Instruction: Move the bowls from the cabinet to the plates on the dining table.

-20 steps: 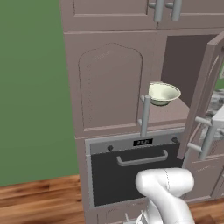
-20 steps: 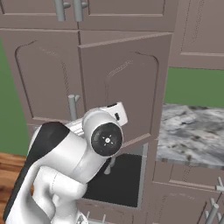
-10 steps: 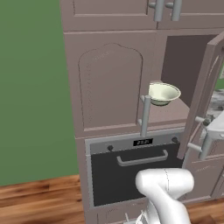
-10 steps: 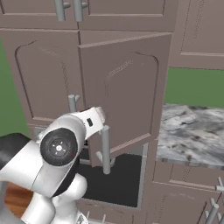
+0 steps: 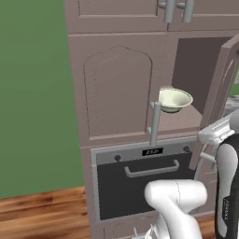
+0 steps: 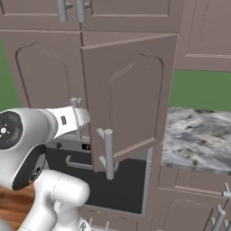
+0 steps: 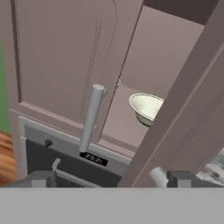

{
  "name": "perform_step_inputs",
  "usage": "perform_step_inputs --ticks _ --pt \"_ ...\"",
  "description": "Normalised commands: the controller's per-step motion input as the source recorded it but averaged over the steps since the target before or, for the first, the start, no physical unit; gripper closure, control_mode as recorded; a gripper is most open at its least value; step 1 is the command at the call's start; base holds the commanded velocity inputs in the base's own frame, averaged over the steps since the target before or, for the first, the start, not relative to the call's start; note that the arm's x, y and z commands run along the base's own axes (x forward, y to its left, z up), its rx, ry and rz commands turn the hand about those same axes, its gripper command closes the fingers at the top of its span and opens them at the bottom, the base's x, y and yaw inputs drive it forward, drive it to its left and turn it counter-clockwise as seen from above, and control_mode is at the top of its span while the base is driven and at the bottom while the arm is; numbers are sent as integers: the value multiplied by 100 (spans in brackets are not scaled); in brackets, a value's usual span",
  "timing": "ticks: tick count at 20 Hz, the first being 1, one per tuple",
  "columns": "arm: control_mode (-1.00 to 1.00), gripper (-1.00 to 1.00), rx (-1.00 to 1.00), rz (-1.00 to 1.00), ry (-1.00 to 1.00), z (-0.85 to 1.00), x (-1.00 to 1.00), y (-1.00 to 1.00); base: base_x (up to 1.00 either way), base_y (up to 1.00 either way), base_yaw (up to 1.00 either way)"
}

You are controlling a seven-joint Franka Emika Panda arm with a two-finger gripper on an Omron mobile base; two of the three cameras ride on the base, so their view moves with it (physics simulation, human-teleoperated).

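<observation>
— From behind on the left, what stands ahead?
— Straight ahead rises the tall mauve-brown wooden cabinet (image 5: 116, 93) with arched-panel doors; its right door (image 5: 219, 93) is swung open, and one pale cream-green glossy bowl (image 5: 173, 99) sits upright on the shelf inside, just past the grey bar handle (image 5: 154, 122) of the closed left door. Below is a dark oven front (image 5: 144, 184).

— And from the right side?
— Beyond the white arm, the open door (image 6: 128, 97) faces the camera and hides the shelf. To its right lies the grey-and-white veined marble countertop (image 6: 198, 137).

— What does the hand camera give?
— The bowl (image 7: 146, 108) on the shelf, between the closed door's handle (image 7: 91, 118) and the open door's edge. The gripper (image 7: 109, 179) has its two dark finger tips set wide apart — nothing between them, well short of the bowl.
</observation>
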Motion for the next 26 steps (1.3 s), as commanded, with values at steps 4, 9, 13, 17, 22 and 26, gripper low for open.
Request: perform_step_inputs --ticks 4,9,13,17,22,26 --pt "-100 -100 0 -23 17 -23 0 46 0 0 0" --pt "-100 -100 0 -23 19 -28 0 45 0 0 0" --pt "-100 -100 -4 -25 14 -13 18 19 0 0 0" --pt "-100 -100 -4 -21 13 0 39 0 0 0 0" --pt "-100 -100 -3 -8 11 0 40 0 0 0 0" --pt "-100 -100 -8 0 9 0 36 0 0 0 0"
